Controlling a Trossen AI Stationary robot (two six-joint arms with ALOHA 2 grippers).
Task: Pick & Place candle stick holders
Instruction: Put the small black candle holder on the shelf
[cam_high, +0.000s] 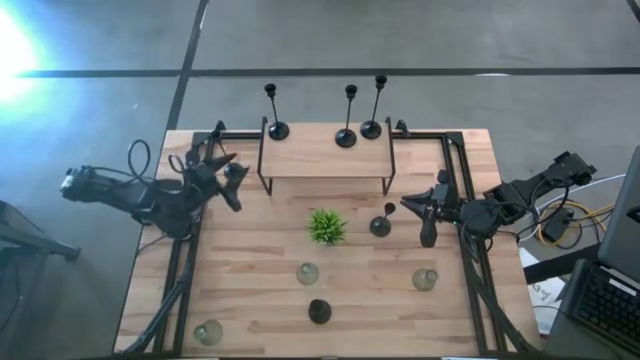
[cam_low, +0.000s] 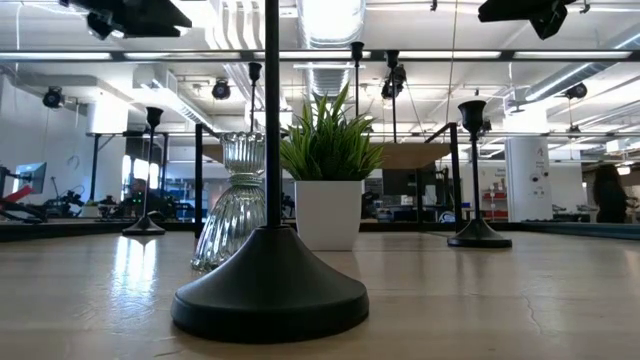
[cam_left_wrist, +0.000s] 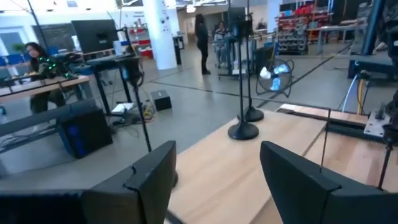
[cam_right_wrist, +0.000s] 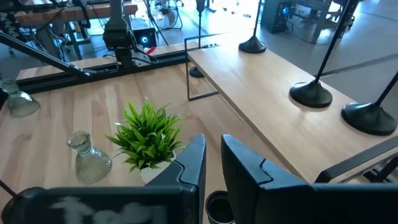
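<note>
Closest to the low camera stands a black candlestick (cam_low: 270, 280), its round base filling the front of the table (cam_high: 250, 290), with a ribbed glass holder (cam_low: 232, 215) just behind it and the small green plant (cam_high: 326, 226) in its white pot beside that. Three black candlesticks stand on the raised wooden shelf (cam_high: 325, 160) at the far edge: one (cam_high: 276, 128) toward the left end, two (cam_high: 346, 136) (cam_high: 372, 128) close together toward the right end. Another short black one (cam_high: 381, 224) stands on the table right of the plant, just beside my right gripper (cam_high: 427, 238). Its cup top sits directly under my right fingers (cam_right_wrist: 193, 165), which are nearly closed with only a thin gap between them; I cannot tell whether they touch it. My left gripper (cam_high: 228, 190) hovers at the left end of the shelf with its fingers (cam_left_wrist: 152, 177) spread wide and nothing between them, and a further candlestick (cam_left_wrist: 134, 93) stands beyond them. Three glass holders sit on the near half of the table: one (cam_high: 308, 272) below the plant, one (cam_high: 425, 279) toward the right, one (cam_high: 208, 332) at the near left corner.
</note>
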